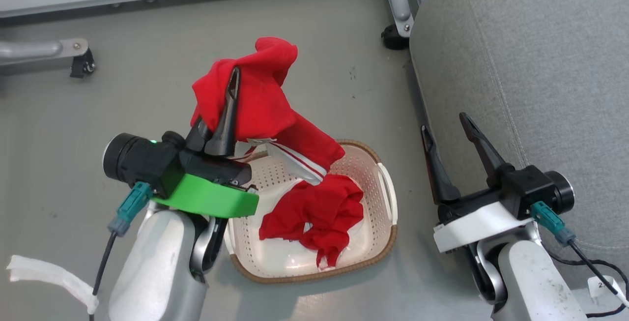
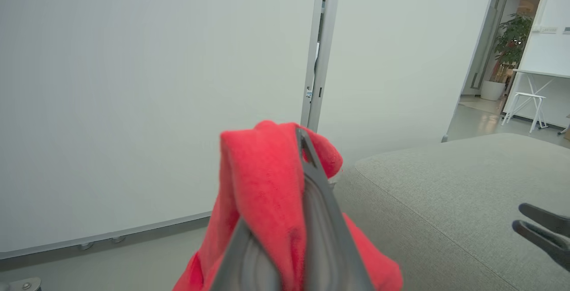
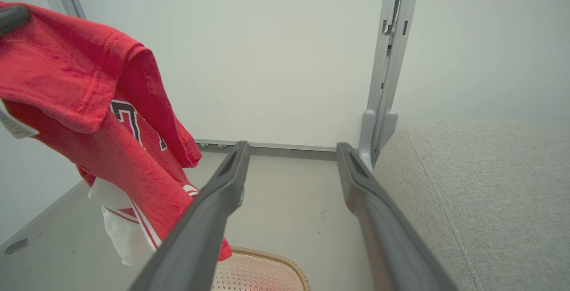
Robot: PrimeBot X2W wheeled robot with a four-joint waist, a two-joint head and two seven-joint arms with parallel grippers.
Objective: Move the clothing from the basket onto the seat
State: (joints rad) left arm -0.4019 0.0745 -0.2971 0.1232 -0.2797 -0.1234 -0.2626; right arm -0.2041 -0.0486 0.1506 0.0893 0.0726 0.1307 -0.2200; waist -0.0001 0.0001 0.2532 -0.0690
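Observation:
My left gripper point(image 1: 232, 77) is shut on a bright red garment point(image 1: 260, 100) and holds it up above the basket point(image 1: 388, 188); its striped cuff and white panel hang down toward the basket's back. In the left wrist view the red cloth point(image 2: 262, 179) is pinched between my fingers point(image 2: 318, 202). More red clothing point(image 1: 319, 213) lies crumpled inside the cream basket. The grey seat point(image 1: 530, 75) is at the right. My right gripper point(image 1: 447, 123) stands open and empty beside the seat's edge, right of the basket. The lifted garment point(image 3: 89, 117) with dark lettering hangs at the left of the right wrist view.
A white wall panel with a grey metal frame point(image 1: 400, 1) and a caster point(image 1: 393, 38) stands behind the seat. Another caster foot point(image 1: 81, 63) is at the far left. A white strip point(image 1: 49, 277) hangs from my left arm's cable at the lower left.

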